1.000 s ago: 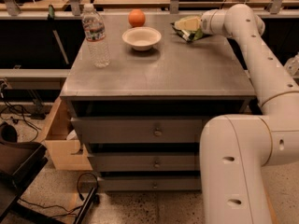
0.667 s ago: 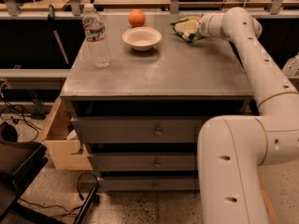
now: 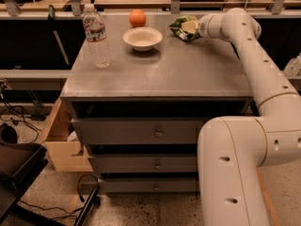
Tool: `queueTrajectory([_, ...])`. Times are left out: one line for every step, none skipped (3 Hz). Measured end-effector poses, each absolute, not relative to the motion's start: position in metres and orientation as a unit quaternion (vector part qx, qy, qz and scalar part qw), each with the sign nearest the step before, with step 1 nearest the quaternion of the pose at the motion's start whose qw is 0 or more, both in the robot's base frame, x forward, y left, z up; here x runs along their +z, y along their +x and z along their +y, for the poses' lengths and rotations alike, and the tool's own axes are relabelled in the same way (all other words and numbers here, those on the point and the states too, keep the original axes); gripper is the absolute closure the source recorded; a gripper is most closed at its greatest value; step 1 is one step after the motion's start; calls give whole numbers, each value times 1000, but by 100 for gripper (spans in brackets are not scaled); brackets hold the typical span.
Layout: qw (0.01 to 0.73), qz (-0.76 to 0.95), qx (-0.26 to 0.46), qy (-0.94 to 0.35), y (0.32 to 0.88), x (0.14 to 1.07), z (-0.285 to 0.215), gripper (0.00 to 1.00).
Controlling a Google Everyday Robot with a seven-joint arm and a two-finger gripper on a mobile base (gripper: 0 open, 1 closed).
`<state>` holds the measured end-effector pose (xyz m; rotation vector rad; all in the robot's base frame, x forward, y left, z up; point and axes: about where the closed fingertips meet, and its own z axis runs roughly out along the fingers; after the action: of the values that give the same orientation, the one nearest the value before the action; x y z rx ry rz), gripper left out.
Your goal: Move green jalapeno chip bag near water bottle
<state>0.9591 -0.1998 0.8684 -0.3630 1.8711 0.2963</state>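
The green jalapeno chip bag (image 3: 180, 26) is a crinkled green foil bag at the back right of the grey cabinet top (image 3: 160, 74). My gripper (image 3: 189, 28) is at the bag, reaching in from the right, and is closing on it. The bag sits at or just above the surface. The water bottle (image 3: 96, 36) is clear with a white cap. It stands upright at the left of the top, well apart from the bag.
A white bowl (image 3: 142, 37) and an orange (image 3: 137, 18) lie between the bag and the bottle. A cardboard box (image 3: 59, 135) stands open at the cabinet's lower left. A rail and shelf run behind the cabinet.
My gripper and the chip bag have shifted a little to the left together, toward the bowl. The bottle, bowl and orange have not moved.
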Motion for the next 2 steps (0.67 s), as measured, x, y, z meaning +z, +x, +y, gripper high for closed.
queueTrajectory([568,798,127,-156,960,866,-197,86])
queueTrajectory([567,798,129,-156,961,863,-194,100])
